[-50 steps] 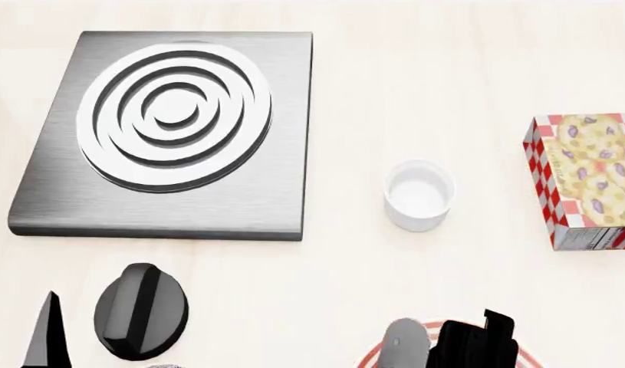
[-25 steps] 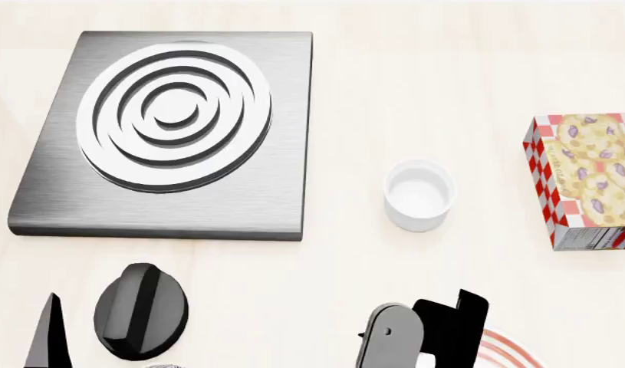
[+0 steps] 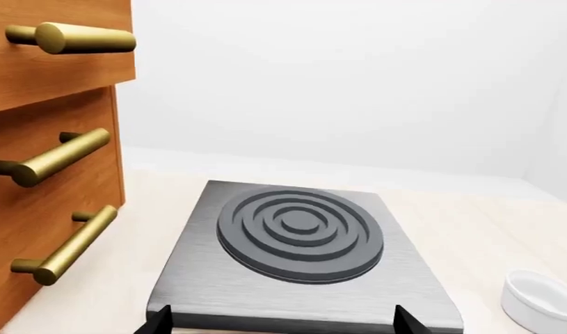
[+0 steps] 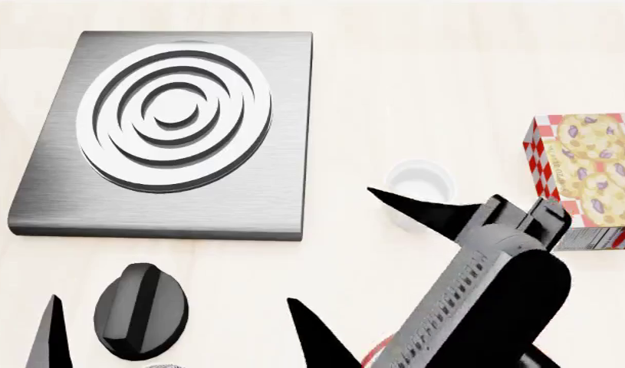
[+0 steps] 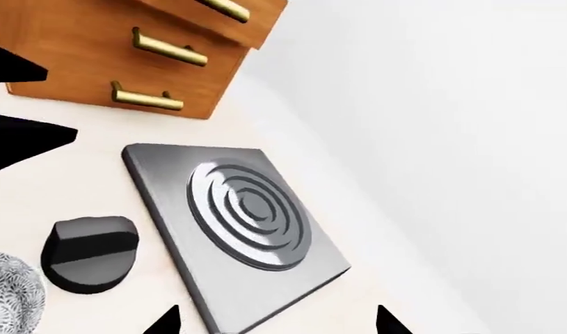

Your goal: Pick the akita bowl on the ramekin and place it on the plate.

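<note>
The white ramekin stands empty right of the stove plate, and it also shows in the left wrist view. My right gripper hangs open just in front of it, one fingertip overlapping its rim, with nothing between the fingers. Only a red sliver of the plate shows under my right arm. One speckled bowl stands beside the black knob. I cannot tell whether it is the akita bowl. My left gripper is open and empty well in front of the stove plate.
A grey stove plate with raised rings fills the left half of the counter. A cookie box stands at the right edge. The black knob sits near the front left. A wooden drawer cabinet with brass handles stands left.
My right arm has swung up from the bottom edge over the plate towards the ramekin and now covers most of the plate. Its fingers now show spread apart. The left arm has stayed put.
</note>
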`<state>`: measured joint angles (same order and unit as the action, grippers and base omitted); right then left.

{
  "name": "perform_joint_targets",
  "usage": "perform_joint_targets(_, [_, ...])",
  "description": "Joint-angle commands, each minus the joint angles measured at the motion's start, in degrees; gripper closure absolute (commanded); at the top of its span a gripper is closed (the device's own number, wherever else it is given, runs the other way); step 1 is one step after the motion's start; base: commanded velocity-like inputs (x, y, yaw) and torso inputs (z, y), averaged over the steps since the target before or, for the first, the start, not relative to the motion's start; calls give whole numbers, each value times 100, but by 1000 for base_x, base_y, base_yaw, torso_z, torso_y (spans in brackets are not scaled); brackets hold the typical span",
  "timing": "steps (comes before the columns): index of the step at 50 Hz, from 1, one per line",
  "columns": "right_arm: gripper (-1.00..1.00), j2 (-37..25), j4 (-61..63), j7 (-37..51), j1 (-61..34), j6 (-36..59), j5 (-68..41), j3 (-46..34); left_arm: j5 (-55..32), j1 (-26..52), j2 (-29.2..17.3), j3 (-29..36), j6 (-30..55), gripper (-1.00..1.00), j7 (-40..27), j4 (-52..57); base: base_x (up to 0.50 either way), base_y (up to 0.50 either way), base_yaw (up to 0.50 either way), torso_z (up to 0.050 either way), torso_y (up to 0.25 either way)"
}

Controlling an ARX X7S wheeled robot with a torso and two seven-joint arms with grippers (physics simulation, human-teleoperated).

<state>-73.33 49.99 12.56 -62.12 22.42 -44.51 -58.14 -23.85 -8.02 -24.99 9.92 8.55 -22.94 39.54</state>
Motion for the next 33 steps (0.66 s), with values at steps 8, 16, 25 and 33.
perform_joint_targets(8, [-100, -170, -295, 2606, 741, -1318, 240, 414, -38, 14, -62, -5, 7, -100, -7, 26, 0, 0, 0, 0, 0])
perform_joint_targets(16, [-100, -224, -434, 3326, 967, -1759, 445, 521, -113, 9, -71, -20, -51, -100, 29, 24, 0, 0, 0, 0, 31])
perform_joint_targets(25, [-100, -268, -361, 4104, 1354, -2291, 913, 506, -133, -10, -79, -7, -110, -100, 53, 41, 0, 0, 0, 0, 244])
perform_joint_targets(33, [-100, -398, -335, 4437, 1519, -2793, 1134, 574, -53, -17, -69, 47, -161, -100, 65, -17, 0, 0, 0, 0, 250])
